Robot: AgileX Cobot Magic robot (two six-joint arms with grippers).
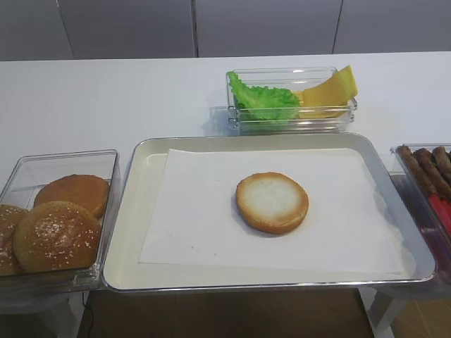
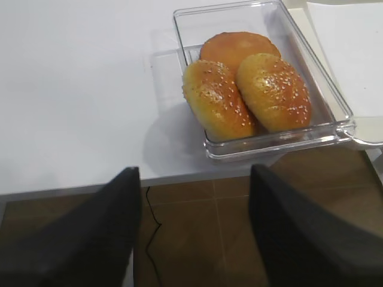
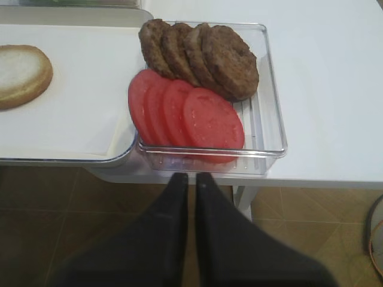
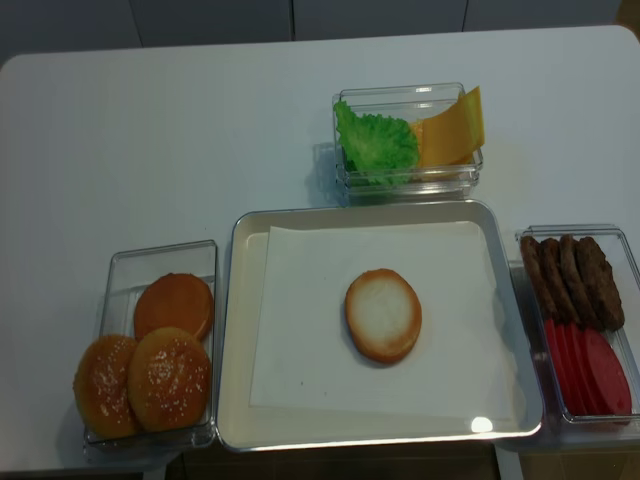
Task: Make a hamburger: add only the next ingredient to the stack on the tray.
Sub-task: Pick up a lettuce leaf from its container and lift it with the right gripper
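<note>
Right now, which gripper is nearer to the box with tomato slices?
Right. The right gripper hangs just off the table edge before the tomato box; the left gripper is by the bun box.

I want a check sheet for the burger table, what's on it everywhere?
Surface: white table, nothing spilled that shows.
Job's things: bun half alone on the paper in the tray; lettuce in the far box, beside the cheese.
Clutter: box with sesame buns left of the tray; box with patties and tomato slices right of it.
Grippers: left gripper open, off the table's near edge, by the bun box; right gripper shut, empty, off the near edge, by the tomato box.
Cables: a thin dark one on the floor; an orange one at the right wrist view's edge.
Surroundings: brown floor, grey wall panels.
</note>
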